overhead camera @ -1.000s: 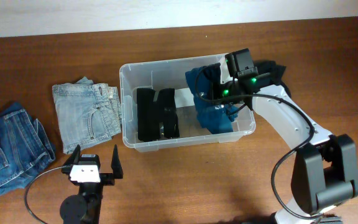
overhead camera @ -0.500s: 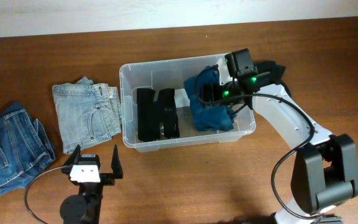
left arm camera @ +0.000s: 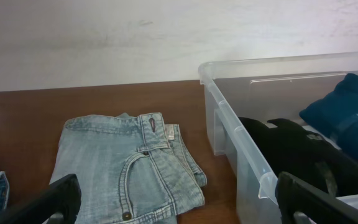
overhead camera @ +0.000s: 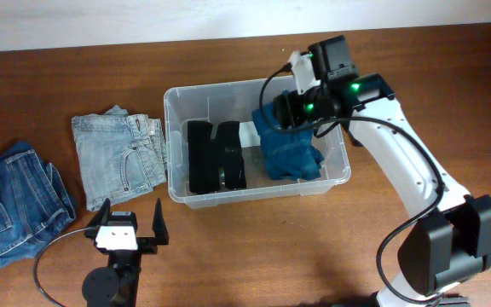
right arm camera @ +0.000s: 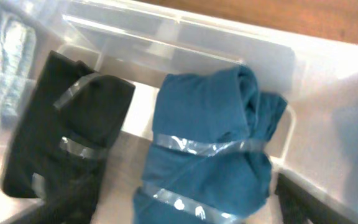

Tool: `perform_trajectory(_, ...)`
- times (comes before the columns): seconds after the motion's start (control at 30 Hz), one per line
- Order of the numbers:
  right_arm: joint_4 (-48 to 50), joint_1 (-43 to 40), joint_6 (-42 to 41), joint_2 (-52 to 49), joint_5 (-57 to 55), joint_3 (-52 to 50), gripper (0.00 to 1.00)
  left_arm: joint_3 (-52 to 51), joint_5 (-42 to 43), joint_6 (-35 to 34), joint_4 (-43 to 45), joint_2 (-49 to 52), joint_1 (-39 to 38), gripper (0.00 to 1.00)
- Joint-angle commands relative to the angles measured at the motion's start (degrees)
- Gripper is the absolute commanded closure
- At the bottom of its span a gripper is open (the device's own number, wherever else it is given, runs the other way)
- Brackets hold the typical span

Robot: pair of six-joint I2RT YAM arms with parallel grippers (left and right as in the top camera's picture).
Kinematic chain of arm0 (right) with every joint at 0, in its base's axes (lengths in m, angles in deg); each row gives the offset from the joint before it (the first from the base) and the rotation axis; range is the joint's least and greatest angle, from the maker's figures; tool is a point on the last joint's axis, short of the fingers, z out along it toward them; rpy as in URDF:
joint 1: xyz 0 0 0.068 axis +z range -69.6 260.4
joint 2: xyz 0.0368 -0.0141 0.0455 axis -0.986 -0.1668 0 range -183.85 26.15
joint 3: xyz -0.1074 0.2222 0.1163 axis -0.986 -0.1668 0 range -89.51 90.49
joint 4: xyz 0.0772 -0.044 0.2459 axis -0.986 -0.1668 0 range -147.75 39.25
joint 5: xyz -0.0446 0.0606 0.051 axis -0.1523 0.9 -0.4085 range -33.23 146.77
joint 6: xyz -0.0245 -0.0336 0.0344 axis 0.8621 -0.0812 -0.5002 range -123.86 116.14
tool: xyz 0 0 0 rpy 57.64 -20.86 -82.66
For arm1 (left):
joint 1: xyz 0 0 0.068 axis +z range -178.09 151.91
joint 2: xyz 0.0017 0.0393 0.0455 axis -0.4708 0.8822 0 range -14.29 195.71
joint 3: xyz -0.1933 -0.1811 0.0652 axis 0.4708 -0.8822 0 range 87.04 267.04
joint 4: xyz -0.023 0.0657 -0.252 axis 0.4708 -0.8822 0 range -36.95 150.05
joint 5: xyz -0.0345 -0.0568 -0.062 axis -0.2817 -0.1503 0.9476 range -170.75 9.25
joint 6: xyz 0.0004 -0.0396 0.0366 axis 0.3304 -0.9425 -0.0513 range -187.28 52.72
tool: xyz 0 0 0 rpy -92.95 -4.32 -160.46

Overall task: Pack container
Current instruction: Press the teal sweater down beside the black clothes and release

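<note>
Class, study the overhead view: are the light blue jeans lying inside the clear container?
No, the light blue jeans lie flat on the table beside the container, outside its wall.

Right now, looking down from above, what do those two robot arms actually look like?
The right arm has white links, black joints, green lights at its wrist and a black cable looping alongside. The left gripper is a white block with two black fingers.

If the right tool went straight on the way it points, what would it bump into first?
Probably the teal taped bundle in the container, which lies right below the right tool; depth is unclear.
</note>
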Motion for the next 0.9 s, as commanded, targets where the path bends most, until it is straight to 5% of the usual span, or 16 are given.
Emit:
perform_trajectory(0.0,0.15,1.68,0.46,0.39,-0.96,-0.35,0.50,-0.46,0.61,0.87,0.22,-0.39,0.35,0.01)
perform_trajectory(0.13,0.52,3.28,0.66,-0.46,-3.37,-0.96,0.88,-0.48,0.61,0.87,0.22,-0.39,0.35,0.01)
perform_trajectory(0.87,-3.85,4.00,-1.60,-12.46,-11.13,-1.20,0.95,-0.46,0.61,0.87,0.20,-0.39,0.35,0.01)
